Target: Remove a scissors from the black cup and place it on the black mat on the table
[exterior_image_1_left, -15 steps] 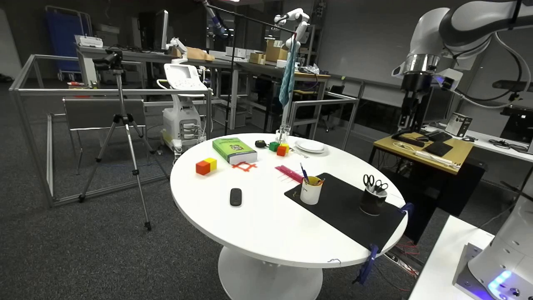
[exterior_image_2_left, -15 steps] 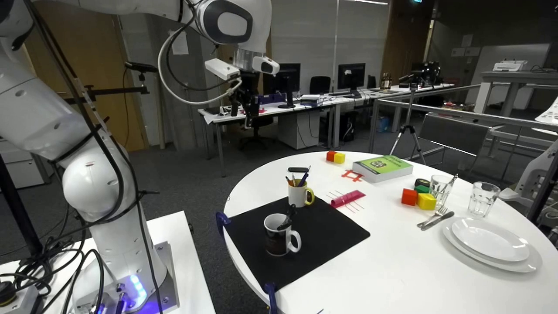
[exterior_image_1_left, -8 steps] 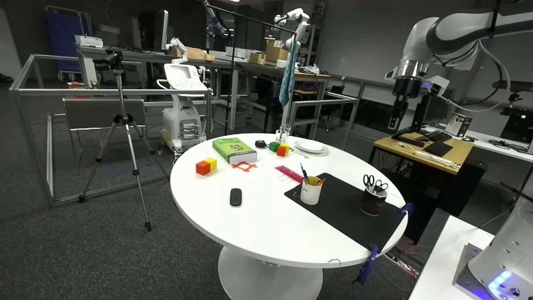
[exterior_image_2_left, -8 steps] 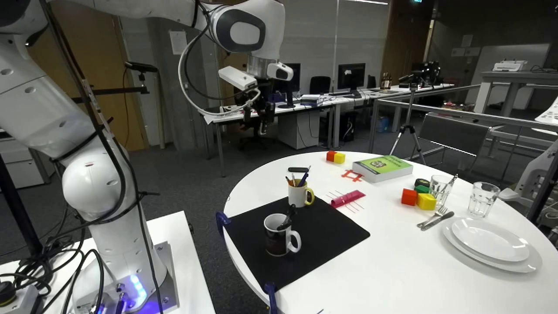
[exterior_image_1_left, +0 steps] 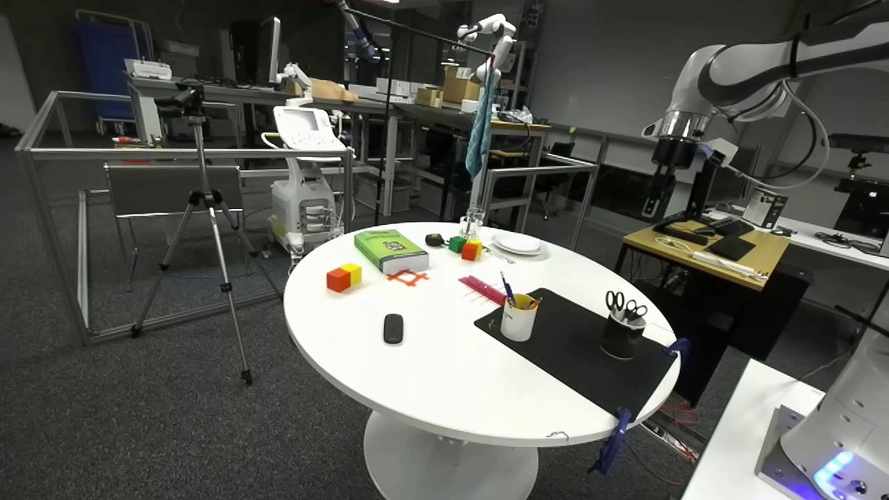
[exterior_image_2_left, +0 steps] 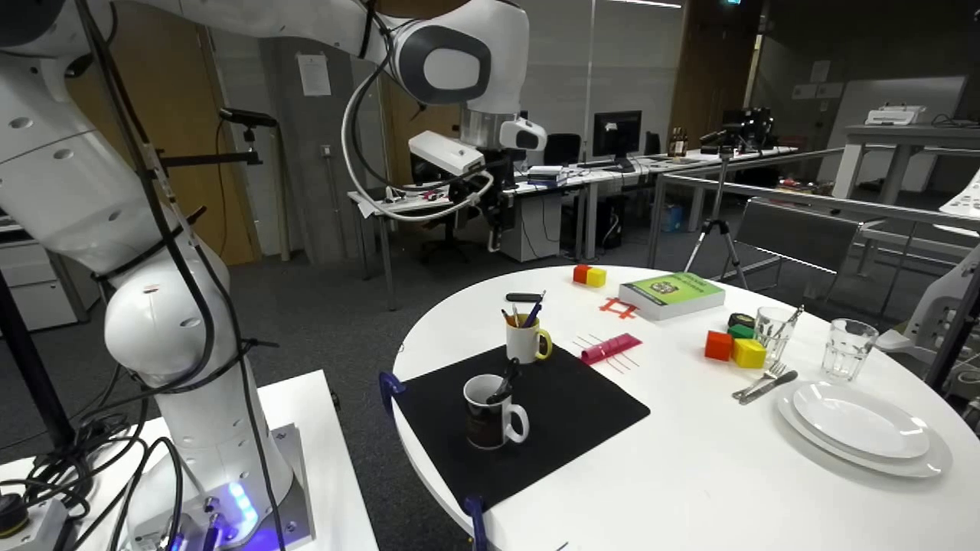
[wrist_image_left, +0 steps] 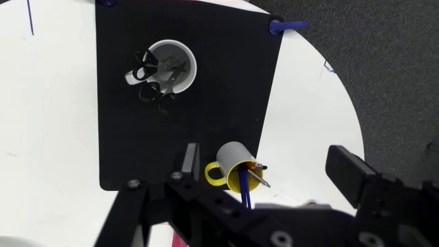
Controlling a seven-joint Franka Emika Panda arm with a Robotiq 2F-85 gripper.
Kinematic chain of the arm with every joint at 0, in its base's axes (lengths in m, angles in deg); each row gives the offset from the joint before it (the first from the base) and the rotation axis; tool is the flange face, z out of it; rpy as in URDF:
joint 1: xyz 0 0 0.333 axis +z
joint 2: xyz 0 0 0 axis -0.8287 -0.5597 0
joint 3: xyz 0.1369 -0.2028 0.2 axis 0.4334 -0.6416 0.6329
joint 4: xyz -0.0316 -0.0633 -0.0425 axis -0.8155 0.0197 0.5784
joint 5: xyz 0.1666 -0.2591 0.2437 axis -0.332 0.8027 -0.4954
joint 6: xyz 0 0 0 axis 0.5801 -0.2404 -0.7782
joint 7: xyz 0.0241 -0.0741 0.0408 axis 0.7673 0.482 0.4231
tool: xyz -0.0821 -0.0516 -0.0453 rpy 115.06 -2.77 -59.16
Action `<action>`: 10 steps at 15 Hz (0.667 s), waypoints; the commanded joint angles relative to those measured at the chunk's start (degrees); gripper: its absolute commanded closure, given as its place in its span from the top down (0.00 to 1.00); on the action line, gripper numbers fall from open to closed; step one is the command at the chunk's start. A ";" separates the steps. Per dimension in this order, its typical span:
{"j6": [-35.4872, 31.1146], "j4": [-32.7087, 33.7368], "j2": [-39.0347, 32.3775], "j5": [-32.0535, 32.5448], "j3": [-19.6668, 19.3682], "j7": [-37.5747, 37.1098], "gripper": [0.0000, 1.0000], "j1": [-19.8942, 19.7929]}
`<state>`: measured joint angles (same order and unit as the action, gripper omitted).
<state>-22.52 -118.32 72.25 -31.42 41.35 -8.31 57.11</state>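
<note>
The black cup [exterior_image_1_left: 620, 338] stands upright on the black mat [exterior_image_1_left: 562, 340]; it shows dark with a white rim and handle in an exterior view [exterior_image_2_left: 485, 425]. Two scissors lean in it, black handles up: one pair [wrist_image_left: 147, 66] and another pair [wrist_image_left: 168, 85] in the wrist view, over the cup's handle side. Their blades reach inside the cup. My gripper [wrist_image_left: 267, 168] is open, with nothing between its fingers. It hangs well above the table, pointing down, in both exterior views [exterior_image_1_left: 653, 205] [exterior_image_2_left: 499, 233]. In the wrist view the cup lies beyond the left finger, toward the upper left.
A white cup with yellow inside [wrist_image_left: 236, 161] holds pens at the mat's edge, below the gripper. Blue clamps [exterior_image_1_left: 611, 444] grip the table edge. A pink strip [exterior_image_2_left: 610, 348], a green book [exterior_image_2_left: 674, 295], coloured blocks [exterior_image_2_left: 749, 353], glasses [exterior_image_2_left: 850, 348] and plates [exterior_image_2_left: 861, 421] stand farther off.
The arm has moved out over the table and lower: leftward and down in an exterior view, rightward and down from the opposite side. The cups, scissors and mat have not moved.
</note>
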 commanded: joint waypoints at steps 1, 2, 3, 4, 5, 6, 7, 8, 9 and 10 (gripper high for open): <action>-2.31 1.26 -2.02 2.41 -0.65 2.95 1.00 -1.06; -2.42 1.31 -2.40 4.02 -0.64 3.47 1.00 -1.41; -2.84 1.21 -2.75 5.44 -0.64 3.97 1.00 -1.64; -3.32 1.13 -3.08 6.83 -0.65 4.25 1.00 -1.83; -3.90 1.12 -3.38 8.18 -0.67 4.80 1.00 -1.99; -2.47 0.13 -2.12 6.12 -0.43 2.75 1.00 -1.54; -2.54 0.10 -2.37 6.36 -0.43 2.80 1.00 -1.58; -2.53 0.08 -2.52 6.34 -0.41 2.79 1.00 -1.55; -2.53 0.07 -2.57 6.33 -0.40 2.78 1.00 -1.52; -2.53 0.07 -2.57 6.33 -0.37 2.78 1.00 -1.50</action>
<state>-25.18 -118.34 69.71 -25.01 40.73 -5.58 55.87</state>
